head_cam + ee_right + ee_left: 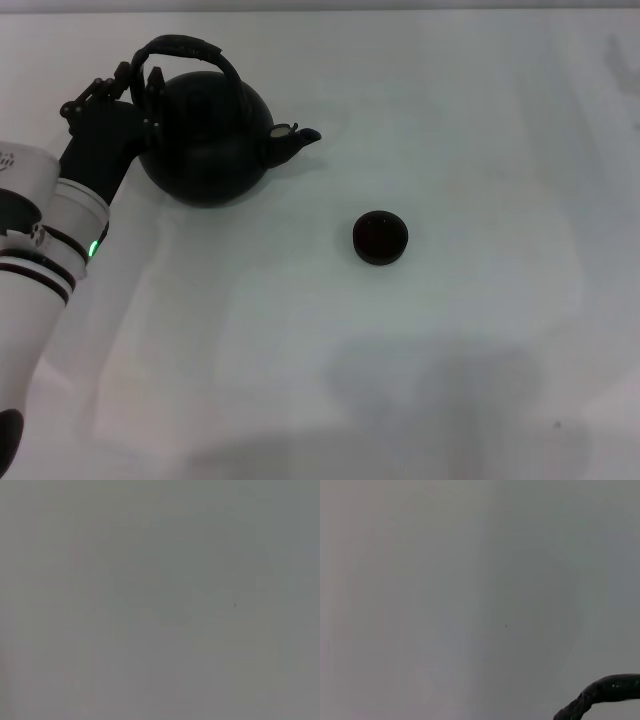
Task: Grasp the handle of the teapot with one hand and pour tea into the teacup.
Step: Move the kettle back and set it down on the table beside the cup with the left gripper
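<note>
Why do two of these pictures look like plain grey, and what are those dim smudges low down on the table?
Head view: soft, even light; faint shadows darken the table near its front edge. Left wrist view: bare grey surface, only the handle curving into a corner. Right wrist view: featureless grey, nothing sharp to focus on.

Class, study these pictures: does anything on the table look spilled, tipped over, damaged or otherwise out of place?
Nothing stands out. The large round matte-black teapot stands upright on the white table, its spout toward the tiny black handleless teacup, which sits upright and apart. No spill shows. The left gripper is at the dark arched handle.
</note>
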